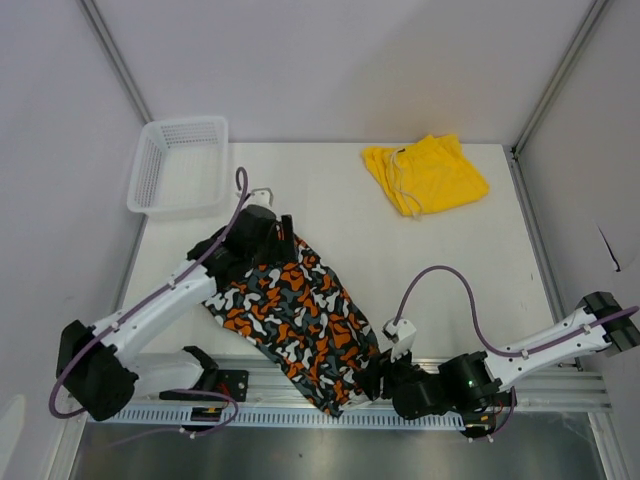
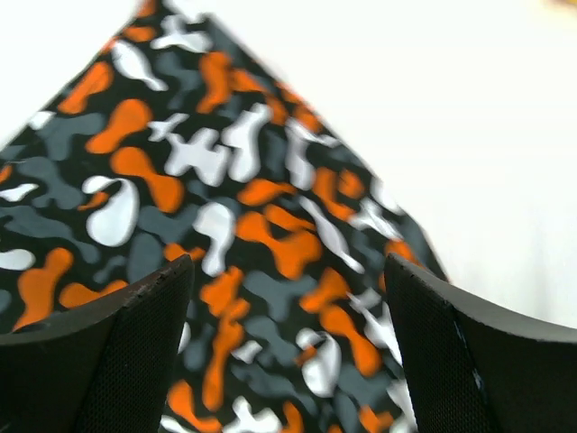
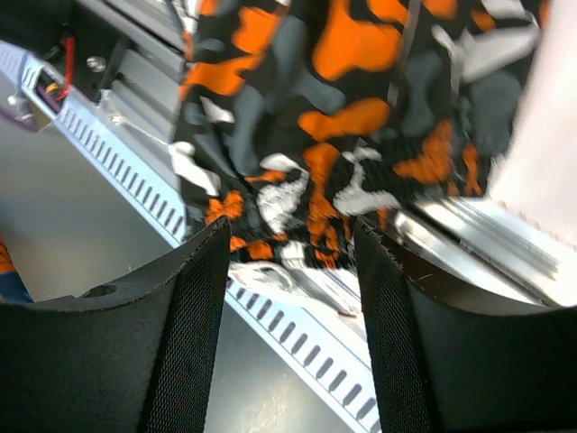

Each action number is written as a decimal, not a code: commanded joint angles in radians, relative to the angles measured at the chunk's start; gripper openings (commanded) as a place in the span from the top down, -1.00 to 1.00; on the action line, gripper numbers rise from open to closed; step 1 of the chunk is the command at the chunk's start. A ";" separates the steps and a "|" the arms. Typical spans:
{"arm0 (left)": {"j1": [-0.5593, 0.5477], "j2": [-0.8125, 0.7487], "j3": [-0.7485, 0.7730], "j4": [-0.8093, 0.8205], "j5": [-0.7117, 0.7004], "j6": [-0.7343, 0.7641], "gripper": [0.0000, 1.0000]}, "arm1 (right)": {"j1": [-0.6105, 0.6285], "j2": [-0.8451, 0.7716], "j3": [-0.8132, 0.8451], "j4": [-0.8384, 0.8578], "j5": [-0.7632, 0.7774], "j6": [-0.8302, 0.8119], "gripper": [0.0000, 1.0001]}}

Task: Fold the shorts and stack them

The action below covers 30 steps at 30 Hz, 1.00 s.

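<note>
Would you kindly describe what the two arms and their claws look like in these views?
The left arm and right arm match: white links between bulky black joints, each trailed by a looping purple cable. A small green light shows near the right wrist. The left claw and right claw each have two broad black fingers with finely meshed inner faces.

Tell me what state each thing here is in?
Patterned shorts: laid out flat, near end hanging off the table.
Yellow shorts: lying in a compact heap, far right.
Basket: upright, empty.
Left end effector: open above patterned shorts.
Right end effector: open at their near end.
</note>
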 commanded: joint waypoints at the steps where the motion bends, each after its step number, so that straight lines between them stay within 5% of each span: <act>1: -0.144 -0.081 0.058 -0.145 -0.125 -0.051 -0.76 | 0.000 -0.029 -0.021 -0.101 0.022 0.219 -0.18; 8: -0.666 -0.118 0.052 -0.246 -0.269 -0.195 -0.75 | -0.063 -0.106 -0.034 -0.128 0.005 0.233 -0.49; 13: -0.995 0.077 0.144 -0.438 -0.429 -0.371 -0.76 | -0.100 -0.164 -0.041 -0.208 -0.007 0.361 -0.53; 20: -1.149 0.357 0.342 -0.616 -0.476 -0.488 -0.83 | -0.111 -0.131 -0.043 -0.251 -0.058 0.419 -0.06; 25: -1.158 0.336 0.302 -0.494 -0.418 -0.438 -0.84 | -0.070 -0.049 -0.047 -0.243 -0.060 0.457 0.26; 30: -1.160 0.296 0.253 -0.355 -0.349 -0.404 -0.83 | -0.062 -0.049 -0.090 -0.184 -0.066 0.428 0.33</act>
